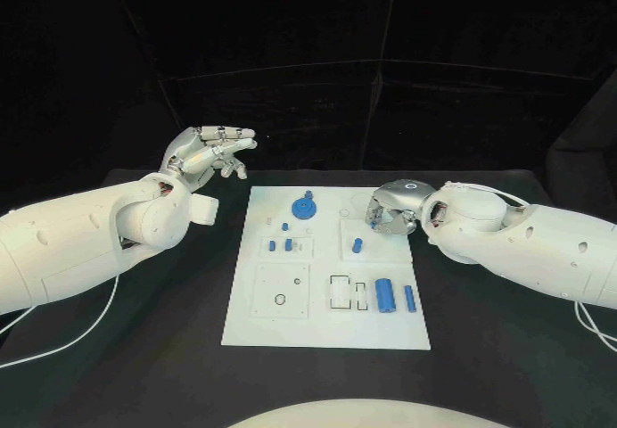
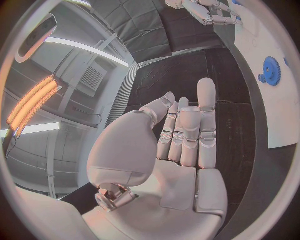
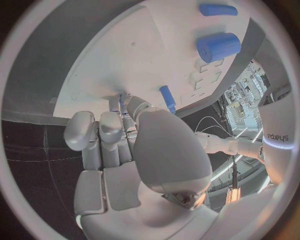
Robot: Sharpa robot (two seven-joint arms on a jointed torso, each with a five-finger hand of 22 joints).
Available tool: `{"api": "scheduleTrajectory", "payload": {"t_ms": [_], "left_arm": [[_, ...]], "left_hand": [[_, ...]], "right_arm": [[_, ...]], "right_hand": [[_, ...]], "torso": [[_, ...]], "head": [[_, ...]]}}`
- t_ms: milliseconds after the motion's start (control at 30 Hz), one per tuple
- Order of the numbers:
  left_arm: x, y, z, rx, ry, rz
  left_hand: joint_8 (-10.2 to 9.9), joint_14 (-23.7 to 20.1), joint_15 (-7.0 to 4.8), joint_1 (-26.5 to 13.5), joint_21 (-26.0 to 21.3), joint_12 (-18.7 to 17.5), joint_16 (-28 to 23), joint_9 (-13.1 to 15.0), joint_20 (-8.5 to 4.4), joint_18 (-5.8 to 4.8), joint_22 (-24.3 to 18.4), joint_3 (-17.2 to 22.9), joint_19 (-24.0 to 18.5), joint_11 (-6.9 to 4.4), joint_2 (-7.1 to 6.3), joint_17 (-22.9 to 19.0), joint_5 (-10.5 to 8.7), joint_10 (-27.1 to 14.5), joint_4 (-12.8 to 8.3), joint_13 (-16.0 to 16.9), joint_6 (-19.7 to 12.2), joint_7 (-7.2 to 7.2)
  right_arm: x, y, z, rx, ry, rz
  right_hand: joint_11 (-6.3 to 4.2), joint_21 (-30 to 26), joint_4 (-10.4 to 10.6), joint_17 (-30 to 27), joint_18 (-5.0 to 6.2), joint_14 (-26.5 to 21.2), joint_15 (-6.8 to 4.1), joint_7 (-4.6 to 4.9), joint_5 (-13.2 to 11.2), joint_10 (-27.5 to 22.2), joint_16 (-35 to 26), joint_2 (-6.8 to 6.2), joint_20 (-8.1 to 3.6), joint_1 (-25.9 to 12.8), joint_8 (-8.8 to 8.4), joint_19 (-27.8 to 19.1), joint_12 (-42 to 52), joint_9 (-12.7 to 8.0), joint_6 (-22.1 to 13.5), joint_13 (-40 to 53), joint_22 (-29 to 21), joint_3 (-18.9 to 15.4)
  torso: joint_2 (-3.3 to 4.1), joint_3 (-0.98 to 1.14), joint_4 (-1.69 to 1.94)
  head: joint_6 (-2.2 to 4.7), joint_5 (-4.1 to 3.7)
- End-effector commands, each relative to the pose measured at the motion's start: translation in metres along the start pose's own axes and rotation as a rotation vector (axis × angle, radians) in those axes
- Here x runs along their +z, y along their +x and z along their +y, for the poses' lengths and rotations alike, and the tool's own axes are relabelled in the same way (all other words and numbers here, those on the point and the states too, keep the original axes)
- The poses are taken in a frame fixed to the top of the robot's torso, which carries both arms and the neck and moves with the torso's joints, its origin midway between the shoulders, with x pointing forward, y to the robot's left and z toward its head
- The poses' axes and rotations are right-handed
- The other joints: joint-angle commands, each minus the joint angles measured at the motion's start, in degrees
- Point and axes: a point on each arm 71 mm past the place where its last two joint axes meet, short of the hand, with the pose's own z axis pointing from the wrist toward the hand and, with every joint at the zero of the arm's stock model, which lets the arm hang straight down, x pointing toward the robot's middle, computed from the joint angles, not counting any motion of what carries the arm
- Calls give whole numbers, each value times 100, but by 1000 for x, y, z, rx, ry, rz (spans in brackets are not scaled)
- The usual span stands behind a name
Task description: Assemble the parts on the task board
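The white task board (image 1: 328, 321) lies in the middle of the black table. On it are a blue gear (image 1: 303, 209) (image 2: 270, 70), a short blue peg (image 1: 357, 242) (image 3: 167, 98), a thick blue cylinder (image 1: 384, 295) (image 3: 218, 47) and a thin blue rod (image 1: 410, 298) (image 3: 218, 9). My right hand (image 1: 390, 208) (image 3: 134, 135) reaches down onto the board's far right corner. Its fingertips (image 3: 128, 102) are bunched with the thumb around a small blue part (image 3: 122, 96), which is mostly hidden. My left hand (image 1: 209, 152) (image 2: 181, 135) hangs raised off the board's far left corner, fingers extended, holding nothing.
Several small blue pieces (image 1: 281, 242) stand in the board's left middle section. Rectangular cut-outs (image 1: 341, 292) sit beside the cylinder. Black table (image 1: 154, 357) stretches around the board on all sides, with a dark backdrop behind it.
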Motion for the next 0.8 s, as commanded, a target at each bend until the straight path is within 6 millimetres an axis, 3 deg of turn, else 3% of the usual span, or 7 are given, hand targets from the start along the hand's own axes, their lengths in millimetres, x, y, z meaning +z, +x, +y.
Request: {"api": "scheduleTrajectory", "payload": {"t_ms": [33, 233, 533, 667, 733, 800], "left_arm": [[1, 0, -1, -11, 9, 0], [1, 1, -1, -10, 2, -1], [1, 0, 0, -9, -7, -3], [1, -1, 0, -8, -8, -5], [1, -1, 0, -7, -9, -6], [1, -2, 0, -7, -9, -6]], "left_hand": [[32, -37, -13, 29, -21, 23, -27, -9, 3, 85, -5, 19, -26, 0, 38, -5, 35, -8, 1, 0, 13, 18], [32, -45, -13, 36, -27, 26, -38, -10, 2, 85, -10, 23, -27, 0, 38, -25, 34, -12, -6, 0, 10, 19], [31, -51, -13, 42, -33, 27, -45, -11, 1, 84, -13, 25, -28, 2, 36, -36, 33, -17, -12, -1, 6, 21], [31, -51, -13, 42, -33, 27, -45, -11, 1, 84, -13, 25, -28, 2, 36, -36, 33, -17, -12, -1, 6, 21], [31, -51, -13, 42, -33, 27, -45, -11, 1, 84, -13, 25, -28, 2, 36, -36, 33, -17, -12, -1, 6, 21], [30, -58, -12, 49, -40, 30, -53, -12, 1, 84, -19, 28, -29, 4, 35, -50, 33, -24, -19, -2, 1, 24]], "right_arm": [[1, 7, 2, -24, 4, 57], [3, 8, 4, -33, 7, 72], [1, 6, 6, -33, 5, 40], [-2, 3, 7, -28, 5, 6], [-3, 1, 8, -24, 7, -11], [-5, 0, 8, -17, 8, -31]], "right_hand": [[8, 63, -39, 50, -103, 130, -35, 0, -31, 73, 86, -53, 2, -56, 3, 39, -52, -4, 60, -42, 70, 153], [11, 155, -142, 132, -123, 124, -30, 3, -27, 109, 205, -93, 7, -138, -19, 70, -110, -7, 82, -86, 200, 386], [4, 322, -336, 172, -162, 120, -34, 4, -28, 205, 317, -97, 5, -211, -15, 159, -148, -1, 155, -92, 448, 712], [-2, 352, -361, 165, -169, 118, -36, 1, -26, 230, 328, -105, 2, -248, -11, 175, -149, 2, 178, -90, 491, 751], [-3, 372, -369, 175, -175, 119, -37, 0, -29, 239, 345, -109, 0, -272, -10, 189, -152, 2, 186, -90, 524, 767], [-3, 400, -372, 193, -184, 122, -38, -1, -32, 243, 363, -111, -2, -289, -11, 213, -155, 2, 190, -90, 573, 775]], "torso": [[3, 0, 1], [-6, 0, 8], [1, 3, -12], [-9, 3, -7], [-13, 3, -5], [-14, 3, -5]], "head": [[3, -13], [2, -11], [11, -5], [26, -52], [-25, -45], [-19, -37]]}}
